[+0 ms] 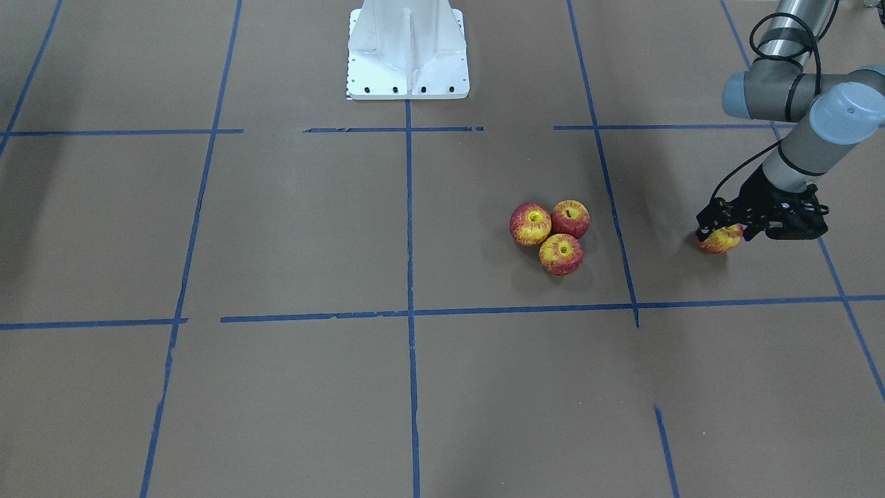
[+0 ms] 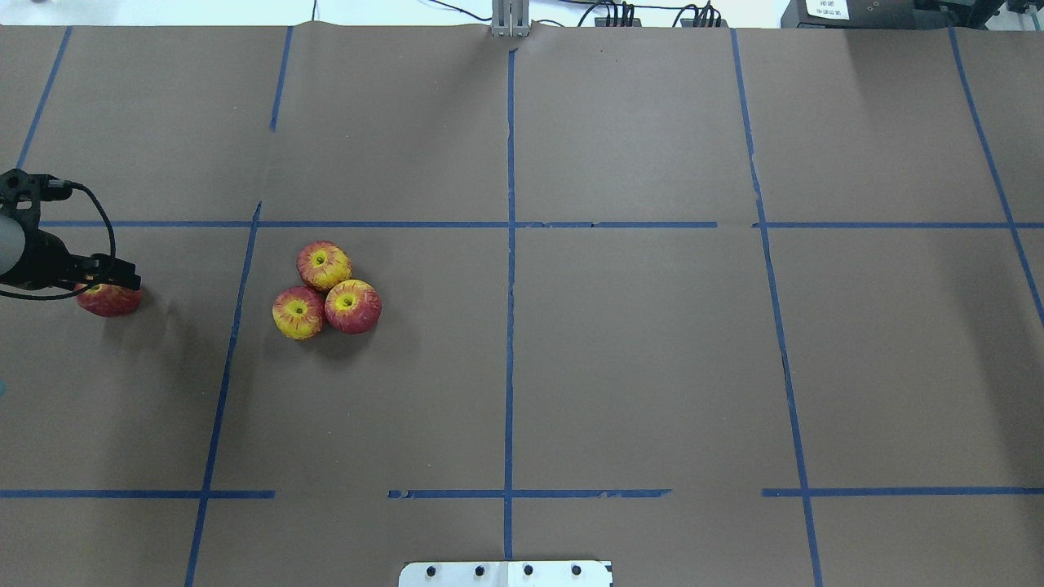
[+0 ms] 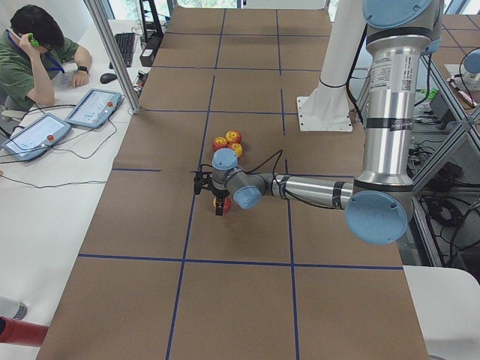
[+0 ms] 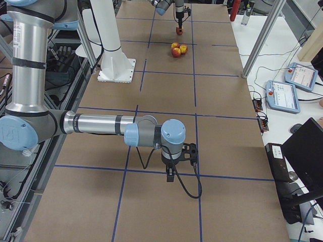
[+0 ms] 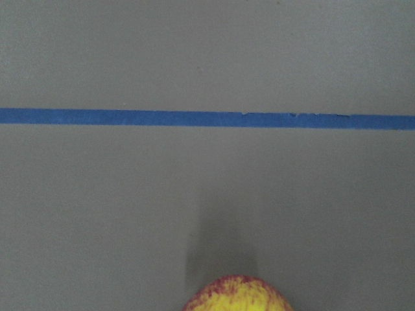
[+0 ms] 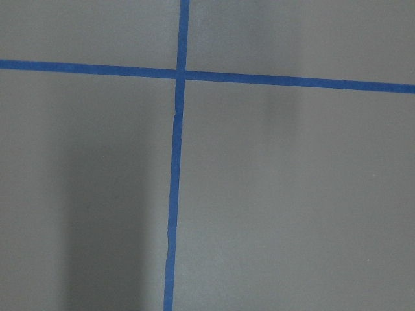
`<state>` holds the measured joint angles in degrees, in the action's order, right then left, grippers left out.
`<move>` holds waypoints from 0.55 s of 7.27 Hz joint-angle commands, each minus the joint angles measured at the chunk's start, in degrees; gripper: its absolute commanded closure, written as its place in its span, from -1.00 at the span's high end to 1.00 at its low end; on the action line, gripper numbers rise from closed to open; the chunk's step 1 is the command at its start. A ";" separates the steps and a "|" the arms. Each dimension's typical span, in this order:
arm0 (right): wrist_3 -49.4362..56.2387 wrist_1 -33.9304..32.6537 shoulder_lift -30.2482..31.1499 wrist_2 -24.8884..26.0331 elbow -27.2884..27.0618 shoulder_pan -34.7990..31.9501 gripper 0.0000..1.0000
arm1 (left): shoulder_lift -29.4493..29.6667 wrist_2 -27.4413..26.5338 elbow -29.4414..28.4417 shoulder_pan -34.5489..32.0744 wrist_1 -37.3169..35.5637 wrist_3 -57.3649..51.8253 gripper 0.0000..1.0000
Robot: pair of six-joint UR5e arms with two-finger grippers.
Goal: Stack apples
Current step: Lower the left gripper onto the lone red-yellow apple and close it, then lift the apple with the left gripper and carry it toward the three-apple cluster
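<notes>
well, the left gripper (image 1: 721, 229) sat right on the lone apple (image 1: 720, 242) at the right edge of the front view, fingers straddling it; i couldn't tell whether they had clamped. the cluster (image 1: 561, 254) of three touching apples lay to its left, past a tape line (image 1: 608, 187), stems up. the right gripper (image 4: 171, 174) hung far off, its opening unreadable, so the left arm was plainly nearer.
</notes>
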<state>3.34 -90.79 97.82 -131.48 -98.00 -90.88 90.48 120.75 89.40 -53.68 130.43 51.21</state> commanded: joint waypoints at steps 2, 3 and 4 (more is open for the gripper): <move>0.00 0.00 0.00 0.00 0.00 0.00 1.00 | -0.04 0.28 0.42 0.42 0.00 1.35 -0.66; 0.00 0.00 0.00 0.00 0.00 0.00 1.00 | -0.13 0.28 0.51 0.42 0.00 1.35 -0.85; 0.00 0.00 0.00 0.00 0.00 0.00 1.00 | -0.31 0.37 1.81 0.16 -0.61 1.35 -0.89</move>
<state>3.34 -90.79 97.82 -131.48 -98.00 -90.88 90.34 121.03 90.15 -53.32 130.29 52.48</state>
